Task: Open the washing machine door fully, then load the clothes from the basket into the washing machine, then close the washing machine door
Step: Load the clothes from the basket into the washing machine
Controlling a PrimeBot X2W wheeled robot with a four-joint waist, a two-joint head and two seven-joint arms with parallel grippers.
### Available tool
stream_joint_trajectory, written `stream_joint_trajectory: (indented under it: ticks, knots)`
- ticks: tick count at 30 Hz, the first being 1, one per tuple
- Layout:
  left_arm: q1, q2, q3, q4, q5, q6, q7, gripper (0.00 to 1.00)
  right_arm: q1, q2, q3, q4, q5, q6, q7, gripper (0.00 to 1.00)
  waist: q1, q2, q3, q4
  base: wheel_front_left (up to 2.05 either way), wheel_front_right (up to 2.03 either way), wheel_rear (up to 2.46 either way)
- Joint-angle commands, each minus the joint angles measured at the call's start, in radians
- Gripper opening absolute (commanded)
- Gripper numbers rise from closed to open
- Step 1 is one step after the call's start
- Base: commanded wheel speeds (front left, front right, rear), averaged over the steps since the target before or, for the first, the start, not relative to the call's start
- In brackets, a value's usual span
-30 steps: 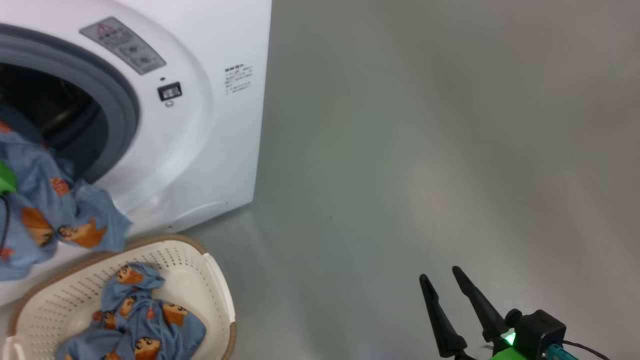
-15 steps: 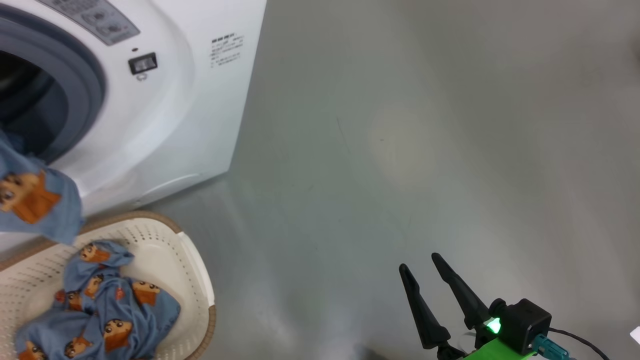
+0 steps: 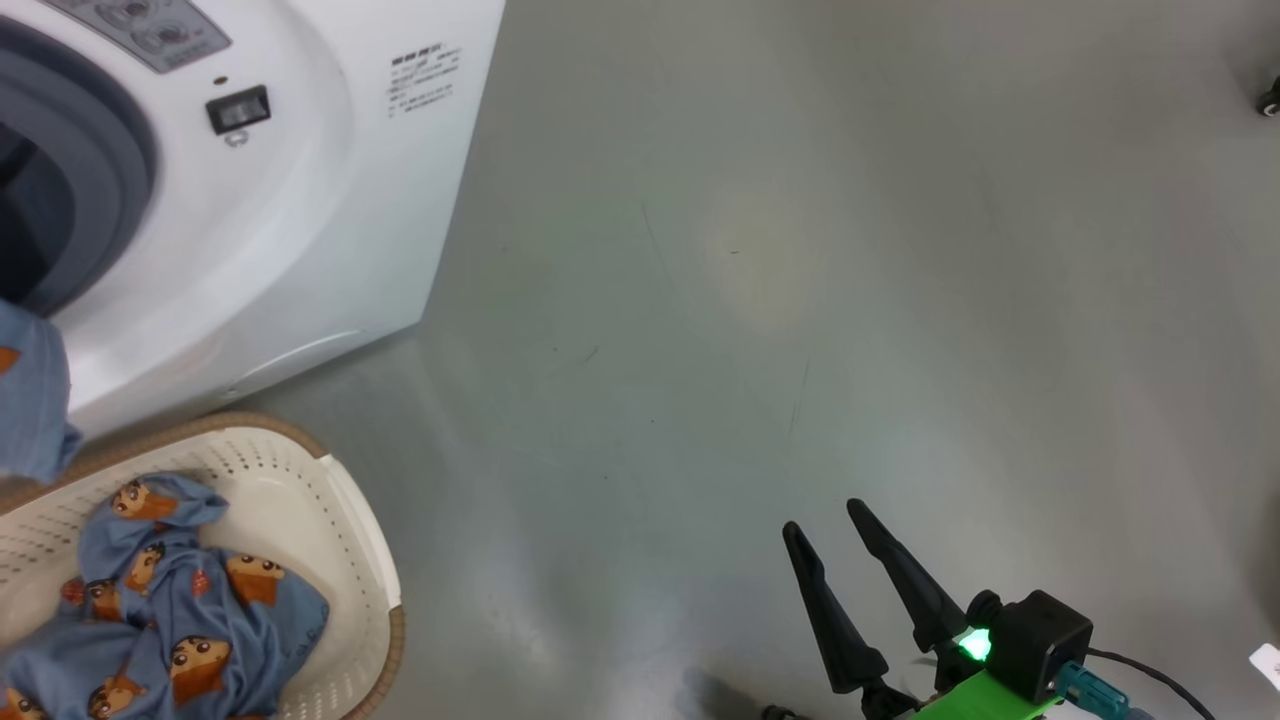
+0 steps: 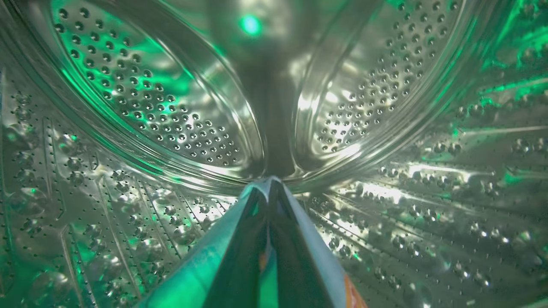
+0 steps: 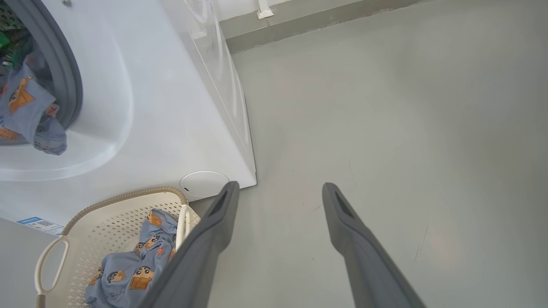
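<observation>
Inside, the left hand (image 4: 269,182) sits deep in the perforated steel drum (image 4: 141,107) of the big white boxy front-loading washing machine (image 3: 300,230). Its two dark fingers are pressed together, pinching a light blue garment (image 4: 201,269) whose fabric lies along both fingers up to their tips. Green light tints the shiny drum wall.

Seen from the right wrist, a fold of light blue cloth (image 5: 25,111) printed with orange-brown cartoon figures hangs out of the opening. It drapes over the lower part of the grey rubber gasket (image 5: 64,72) and onto the white front panel.

A small cream-white perforated plastic basket (image 3: 350,530) with a brown woven-look rim stands on the smooth grey floor (image 3: 800,250), just beside the machine's front. The clothes (image 3: 170,620) left in it lie crumpled in a heap, light blue with the same cartoon print.

The right hand (image 3: 822,517) hovers above bare floor, well apart from the basket on the hand's left side. Its two long dark fingers are spread wide with nothing between them.
</observation>
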Motion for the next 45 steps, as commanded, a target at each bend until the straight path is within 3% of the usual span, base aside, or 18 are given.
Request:
stream_joint_trajectory:
  ticks: [1, 2, 3, 21, 29, 38, 45]
  knots:
    - [-0.019, 0.038, -0.011, 0.001, 0.023, 0.005, 0.005, 0.35, -0.010, -0.013, 0.023, -0.014, 0.003, 0.003, -0.005, 1.00, 0.0000, 0.0000, -0.009, 0.006, 0.00, 0.00, 0.00]
    - [-0.018, 0.035, -0.019, 0.012, 0.029, 0.011, 0.008, 0.59, -0.011, -0.013, 0.025, -0.012, 0.003, 0.003, -0.005, 1.00, 0.0000, 0.0000, -0.014, 0.008, 0.00, 0.00, 0.00]
    - [-0.015, 0.031, -0.027, 0.024, 0.035, 0.015, 0.012, 1.00, -0.012, -0.013, 0.026, -0.010, 0.003, 0.003, -0.005, 1.00, 0.0000, 0.0000, -0.020, 0.009, 0.00, 0.00, 0.00]
    - [0.041, -0.038, -0.047, 0.109, 0.027, 0.114, -0.002, 1.00, -0.017, -0.013, 0.011, 0.006, -0.013, 0.003, -0.005, 1.00, 0.0000, 0.0000, -0.098, 0.042, 0.00, 0.00, 0.00]
    - [0.070, -0.062, -0.046, 0.100, 0.016, 0.131, -0.009, 1.00, -0.024, -0.013, 0.009, 0.008, -0.016, 0.003, -0.005, 1.00, 0.0000, 0.0000, -0.103, 0.059, 0.00, 0.00, 0.00]
    - [0.137, -0.111, -0.047, 0.016, 0.016, 0.155, -0.011, 1.00, -0.035, -0.013, -0.007, 0.015, -0.012, 0.003, -0.005, 1.00, 0.0000, 0.0000, -0.131, 0.105, 0.00, 0.00, 0.00]
    - [0.237, -0.165, -0.061, -0.096, 0.037, 0.162, -0.011, 1.00, -0.064, -0.013, -0.006, 0.028, -0.023, 0.003, -0.005, 1.00, 0.0000, 0.0000, -0.166, 0.182, 0.00, 0.00, 0.00]
